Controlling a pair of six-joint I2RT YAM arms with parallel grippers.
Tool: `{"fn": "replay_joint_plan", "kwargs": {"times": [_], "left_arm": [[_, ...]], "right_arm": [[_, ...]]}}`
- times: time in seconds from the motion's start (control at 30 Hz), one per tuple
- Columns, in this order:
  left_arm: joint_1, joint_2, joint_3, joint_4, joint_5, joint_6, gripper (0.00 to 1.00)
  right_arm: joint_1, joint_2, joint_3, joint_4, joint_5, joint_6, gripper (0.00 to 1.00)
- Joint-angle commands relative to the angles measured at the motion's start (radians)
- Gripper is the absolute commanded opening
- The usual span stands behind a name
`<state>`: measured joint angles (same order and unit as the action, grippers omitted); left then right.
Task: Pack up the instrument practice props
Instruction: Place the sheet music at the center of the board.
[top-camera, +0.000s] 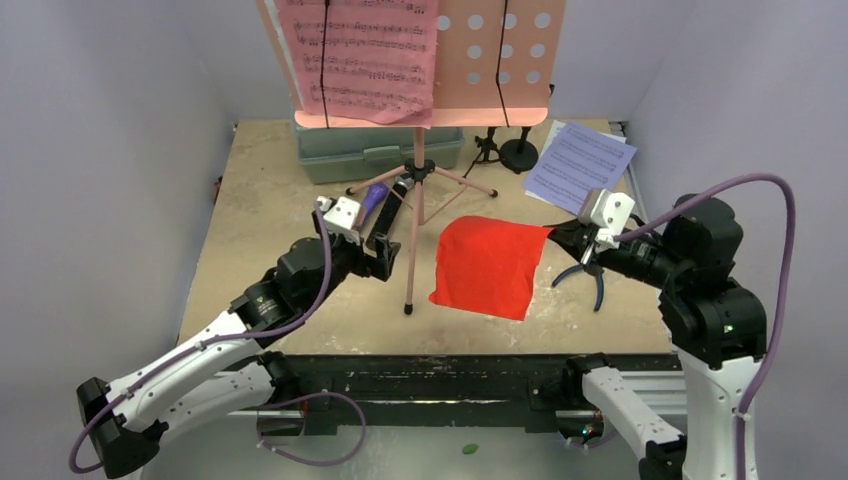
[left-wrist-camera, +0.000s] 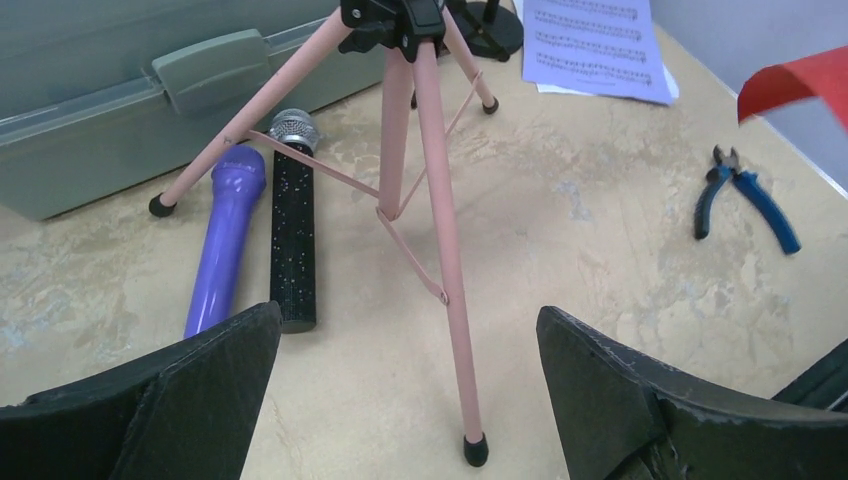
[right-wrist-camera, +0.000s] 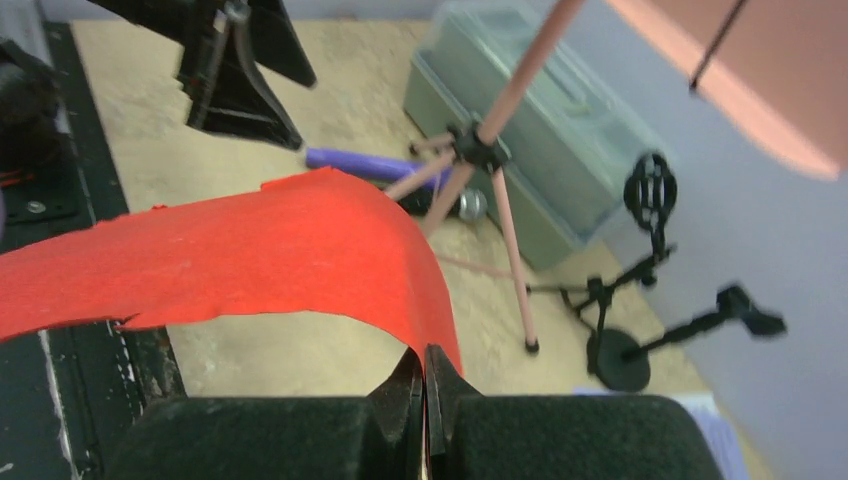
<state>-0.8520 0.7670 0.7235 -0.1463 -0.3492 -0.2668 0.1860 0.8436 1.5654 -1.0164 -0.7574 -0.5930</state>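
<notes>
The pink tripod stands mid-table. Its perforated tray carries a reddish sheet-music page. My left gripper is open just left of the tripod's front leg, which shows between its wide-set fingers with nothing held. The purple microphone and the black silver-headed microphone lie side by side under the tripod. My right gripper is shut on a corner of a red cloth, which hangs lifted and curled above the table. A lavender page lies at the back right, beside small black mic mounts.
A grey-green plastic case sits shut behind the tripod, against the back wall. Blue-handled pliers lie on the table under my right wrist. Walls close in the table on the left, back and right.
</notes>
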Motion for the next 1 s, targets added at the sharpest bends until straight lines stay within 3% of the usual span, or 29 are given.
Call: {"fn": "replay_joint_plan", "kwargs": {"times": [0.0,0.33,0.53,0.73,0.97], "left_arm": [[-0.002,0.060,0.068,0.035,0.049,0.136,1.00],[-0.001,0.065,0.047,-0.032,0.031,0.233,0.99],[0.000,-0.024,-0.001,-0.027,0.035,0.226,0.99],[0.000,-0.017,0.000,-0.033,0.058,0.217,0.98],[0.001,-0.011,0.001,-0.035,0.065,0.214,0.98]], "right_arm": [[-0.059,-0.050,-0.168,0.148,0.124,0.098,0.00],[-0.175,-0.044,-0.385,0.333,0.199,0.244,0.00],[-0.218,0.021,-0.402,0.382,0.180,0.327,0.00],[-0.232,0.086,-0.431,0.457,0.205,0.427,0.00],[-0.234,0.197,-0.397,0.493,0.325,0.396,0.00]]}}
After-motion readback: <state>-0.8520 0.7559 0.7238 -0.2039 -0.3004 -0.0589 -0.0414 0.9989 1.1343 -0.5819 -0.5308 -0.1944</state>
